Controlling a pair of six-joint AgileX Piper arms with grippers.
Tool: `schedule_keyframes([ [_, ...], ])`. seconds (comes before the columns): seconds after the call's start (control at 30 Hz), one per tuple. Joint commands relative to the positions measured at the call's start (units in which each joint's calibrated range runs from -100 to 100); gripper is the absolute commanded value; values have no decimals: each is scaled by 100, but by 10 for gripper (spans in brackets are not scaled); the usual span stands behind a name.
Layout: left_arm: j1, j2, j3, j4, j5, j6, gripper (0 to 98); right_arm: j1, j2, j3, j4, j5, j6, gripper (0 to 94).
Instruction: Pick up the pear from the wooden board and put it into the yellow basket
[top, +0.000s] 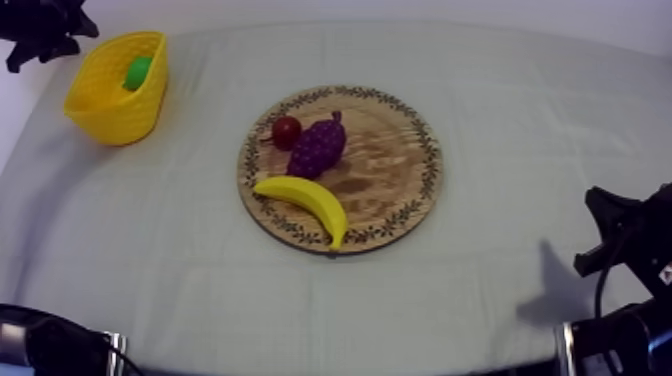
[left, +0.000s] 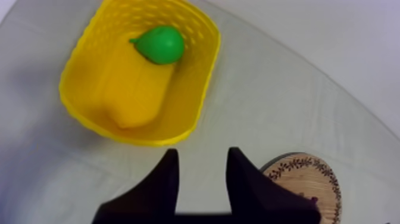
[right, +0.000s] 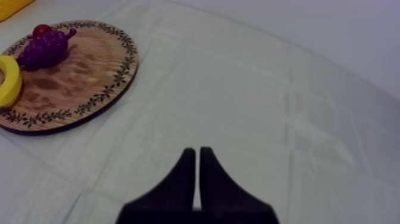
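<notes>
The green pear (top: 138, 72) lies inside the yellow basket (top: 110, 112) at the table's far left; up close, the pear (left: 159, 44) rests against the far inner wall of the basket (left: 196, 89). My left gripper (left: 202, 157) hovers just beside the basket, open, with nothing between its fingers. The left arm (top: 42, 32) shows behind the basket. The round wooden board (top: 390, 165) sits mid-table. My right gripper (right: 197, 156) is shut on nothing, low over bare cloth to the right of the board (right: 83, 65).
On the board lie a bunch of purple grapes (top: 318, 147), a small red fruit (top: 287, 130) and a banana (top: 305, 203). The right arm (top: 625, 240) rests at the table's right edge. Open cloth lies between basket and board.
</notes>
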Motion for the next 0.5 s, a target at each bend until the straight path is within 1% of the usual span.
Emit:
schedule_keyframes([
  [0.0,5,-606,766,14,-375,-66,228,1,-4,-5,1,2,-1,4],
  [0.13,9,-1255,1478,-52,-781,-217,133,1,-4,-5,1,2,-3,4],
  [0.27,18,-1875,2049,-175,-999,-408,42,1,-4,-5,1,2,-3,4],
  [0.47,107,-2716,2953,-360,-1340,-826,6,1,-4,-5,1,2,-3,4],
])
